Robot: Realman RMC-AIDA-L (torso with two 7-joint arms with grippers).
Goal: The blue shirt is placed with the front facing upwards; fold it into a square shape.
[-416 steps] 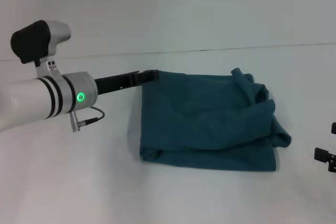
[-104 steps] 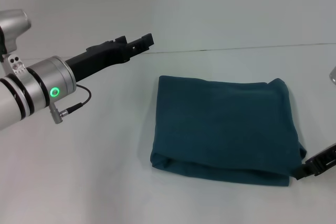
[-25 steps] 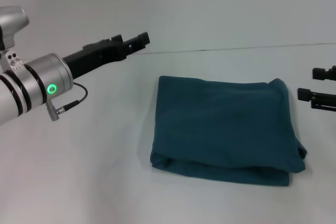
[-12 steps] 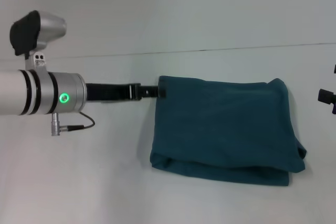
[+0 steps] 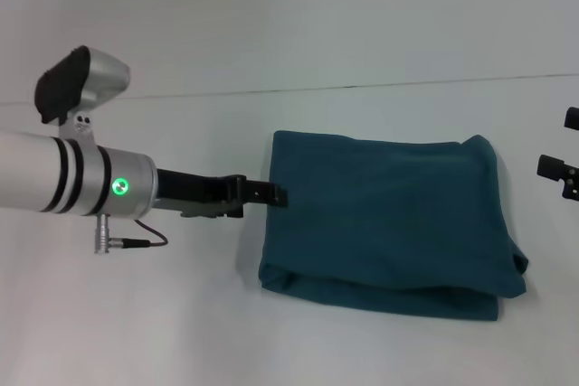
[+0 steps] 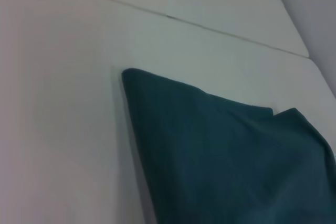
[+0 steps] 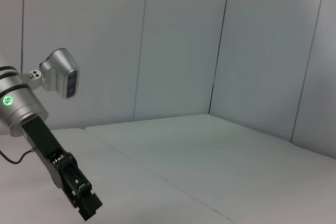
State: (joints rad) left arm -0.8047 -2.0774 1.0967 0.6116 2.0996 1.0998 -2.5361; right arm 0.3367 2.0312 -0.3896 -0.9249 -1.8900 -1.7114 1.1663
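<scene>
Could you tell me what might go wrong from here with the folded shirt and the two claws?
1. The left claw sits low at the left edge of the blue shirt; pushing in could drag or bunch the folded layers.
2. The near edge shows loose, uneven layers and a bulge at the right corner, so a nudge may spoil the square.
3. The right claw waits at the far right, apart from the cloth, so it cannot steady it.

surface: plain white table (image 5: 181,314), its far edge meeting a pale wall | on it: the blue shirt (image 5: 389,214), folded into a rough rectangle, lying flat right of centre, well back from the near edge | shirt detail: layered folds along its near side, far left corner crisp, no lettering showing
</scene>
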